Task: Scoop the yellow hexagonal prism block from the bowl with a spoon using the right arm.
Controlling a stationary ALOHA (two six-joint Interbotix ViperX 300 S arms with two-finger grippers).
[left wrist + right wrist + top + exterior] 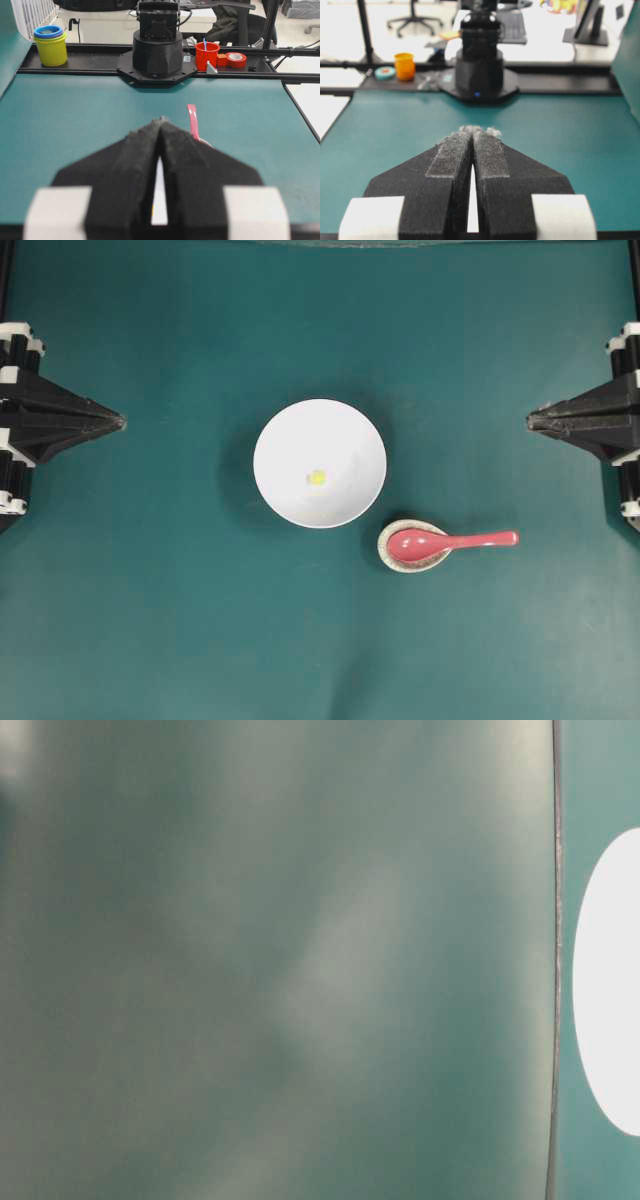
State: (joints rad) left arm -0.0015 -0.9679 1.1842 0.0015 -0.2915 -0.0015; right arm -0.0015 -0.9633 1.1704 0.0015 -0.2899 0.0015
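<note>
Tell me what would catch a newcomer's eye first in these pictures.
The round white bowl sits mid-table on the teal mat, a tiny yellow block lying inside it. Just beside it toward the right arm, a glossy pink-red ceramic spoon rests with its head in a small speckled spoon rest. Both black grippers, left and right, sit shut at the table's edges.

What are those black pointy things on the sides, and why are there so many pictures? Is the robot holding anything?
The black pointy things are two robot hands: the left gripper and the right gripper. Both are shut and hold nothing. One picture looks down from above; two come from cameras on the robot's wrists; one blurry picture is taken low by the table. On the green table sits a white bowl with a tiny yellow block inside. Beside it, a pink spoon lies on a small speckled rest.
</note>
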